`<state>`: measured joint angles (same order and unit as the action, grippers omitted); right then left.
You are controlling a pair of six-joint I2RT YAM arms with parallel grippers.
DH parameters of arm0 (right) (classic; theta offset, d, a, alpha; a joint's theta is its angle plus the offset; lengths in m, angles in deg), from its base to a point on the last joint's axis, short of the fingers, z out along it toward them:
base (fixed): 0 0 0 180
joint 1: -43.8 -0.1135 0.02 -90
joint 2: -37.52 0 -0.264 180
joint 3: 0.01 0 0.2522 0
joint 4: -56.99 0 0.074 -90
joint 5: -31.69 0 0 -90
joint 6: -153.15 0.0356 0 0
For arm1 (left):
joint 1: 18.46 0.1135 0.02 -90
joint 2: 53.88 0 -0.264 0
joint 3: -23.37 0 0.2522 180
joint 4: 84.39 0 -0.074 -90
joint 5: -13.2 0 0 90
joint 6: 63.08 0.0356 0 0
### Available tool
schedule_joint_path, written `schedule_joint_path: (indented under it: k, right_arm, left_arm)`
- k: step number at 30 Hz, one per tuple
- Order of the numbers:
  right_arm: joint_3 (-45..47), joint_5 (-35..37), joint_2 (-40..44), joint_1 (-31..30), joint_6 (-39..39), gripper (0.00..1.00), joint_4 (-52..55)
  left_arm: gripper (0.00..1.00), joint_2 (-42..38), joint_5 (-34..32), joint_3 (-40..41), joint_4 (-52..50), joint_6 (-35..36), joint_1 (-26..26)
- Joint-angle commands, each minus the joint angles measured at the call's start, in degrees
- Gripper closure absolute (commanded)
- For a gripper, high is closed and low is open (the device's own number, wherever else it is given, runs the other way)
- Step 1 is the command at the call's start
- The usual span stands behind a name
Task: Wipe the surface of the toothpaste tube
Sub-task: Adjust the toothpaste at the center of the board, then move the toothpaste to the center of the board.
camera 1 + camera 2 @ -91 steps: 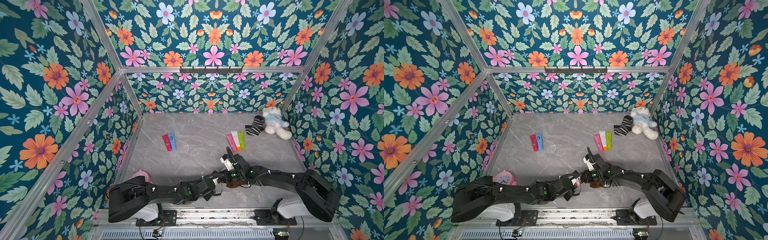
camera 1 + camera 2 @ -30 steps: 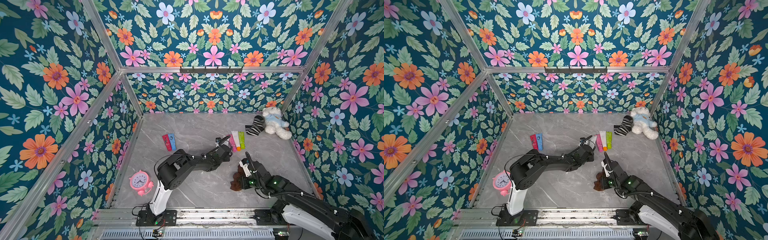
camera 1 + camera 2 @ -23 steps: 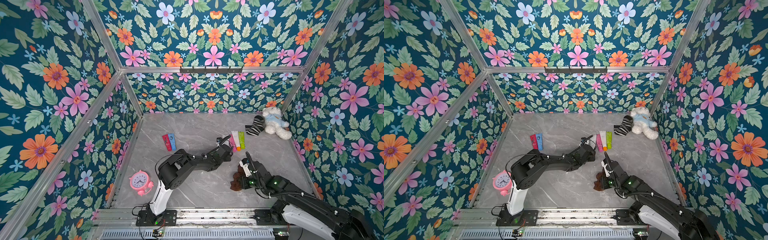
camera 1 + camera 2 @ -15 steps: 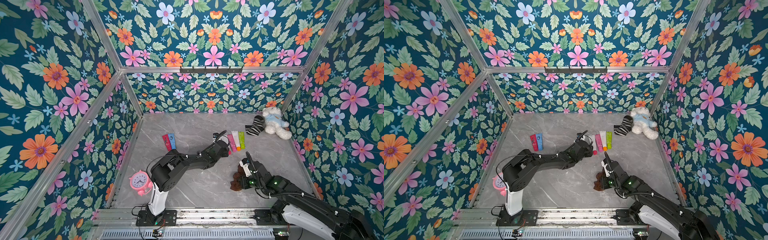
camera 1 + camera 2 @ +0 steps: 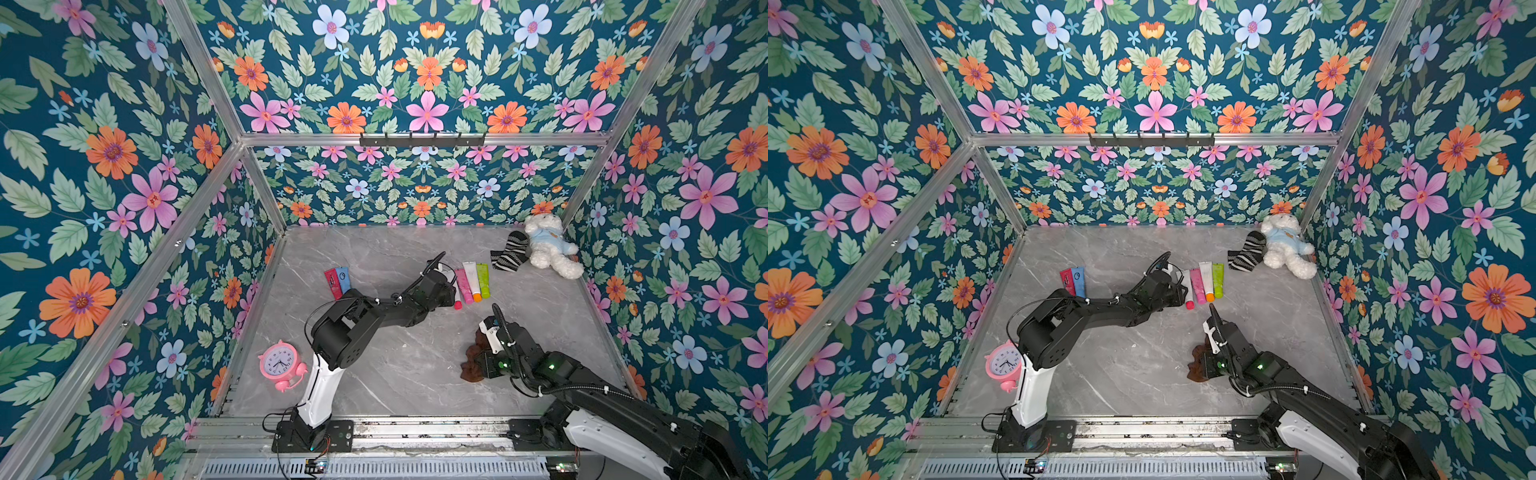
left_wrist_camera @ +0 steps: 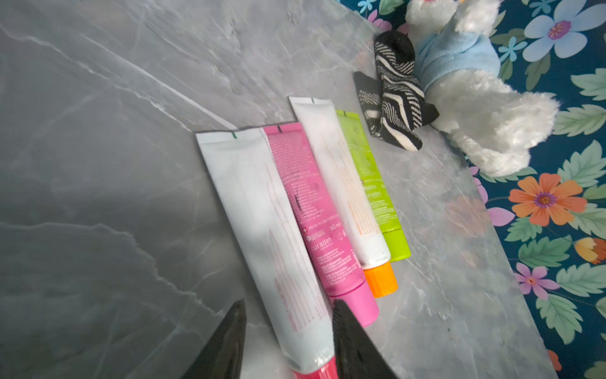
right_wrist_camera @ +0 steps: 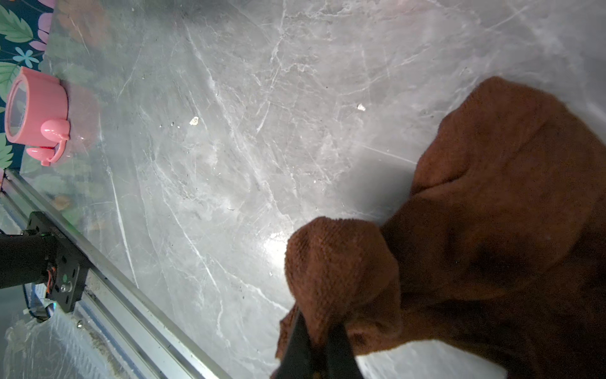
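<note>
1. Your left gripper [image 6: 288, 306] stands partly open astride the red-capped toothpaste tube [image 6: 262, 213], close to its cap end. One finger [image 6: 351, 344] lies against the tube's edge. The other finger [image 6: 229, 344] leaves a sliver of table [image 6: 98, 131] showing between itself and the tube.
2. That tube lies flat on the table and runs straight out past your fingertips, with its crimped end farthest from them. In both top views your left gripper [image 5: 445, 284] [image 5: 1177, 286] covers most of the tube.
3. Just outside the touching finger the pink tube [image 6: 305, 203] lies side by side against the red-capped one. Next in the same row come the orange-capped tube [image 6: 341, 183] and then the green tube [image 6: 367, 177].
4. Past that row, farther from your left gripper, a striped sock [image 6: 393, 98] touches a white plush bear [image 6: 475, 98] by the wall.
5. Your right gripper [image 7: 316, 344] is clamped tight on a fold of the brown cloth [image 7: 492, 213]. The rest of the cloth is bunched on the table just beside its fingers.
6. In both top views your right gripper [image 5: 478, 368] [image 5: 1210, 368] and its cloth [image 5: 471, 361] sit well apart from the row of tubes.
7. A pink alarm clock [image 7: 36, 115] stands far out ahead of your right fingers, near the table's edge.
8. A red tube [image 5: 332, 283] and a blue tube [image 5: 344, 279] lie together behind your left gripper, off to the side of its forearm.
</note>
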<state>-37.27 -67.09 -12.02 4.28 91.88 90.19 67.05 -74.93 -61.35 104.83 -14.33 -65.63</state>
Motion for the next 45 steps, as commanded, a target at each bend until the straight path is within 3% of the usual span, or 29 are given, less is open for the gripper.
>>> schedule_joint_path:
  k: [1, 24, 27, 29, 34, 39, 45]
  right_arm:
    - [0.0, 0.7, 0.2, 0.0, -0.2, 1.0, -0.1]
    - [0.3, 0.3, 0.7, 0.0, -0.2, 1.0, -0.3]
    - [0.4, 0.1, 1.0, 0.0, -0.3, 1.0, -0.2]
    - [0.5, 0.0, 1.4, 0.0, -0.3, 1.0, -0.3]
    - [0.4, -0.6, 1.2, 0.0, -0.8, 1.0, -0.8]
    - [0.4, -1.6, 0.8, 0.0, -1.0, 1.0, -0.9]
    - [0.4, -2.2, 0.8, 0.0, -1.4, 1.0, -1.2]
  left_arm:
    - [0.57, 1.7, 4.4, -0.3, 6.1, -1.5, 0.1]
    - [0.48, 6.8, 4.5, -5.6, 5.3, -0.3, 1.4]
    - [0.42, -0.3, 0.1, 2.8, 11.5, 0.7, 1.5]
    - [0.37, -7.3, -3.8, 7.2, 10.1, 3.4, 1.4]
    - [0.24, -23.1, -17.0, 10.0, -9.8, 10.8, 1.7]
    - [0.25, -36.5, -25.6, 15.2, -24.4, 13.9, 5.4]
    - [0.28, -46.3, -26.6, 21.0, -34.1, 14.2, 15.9]
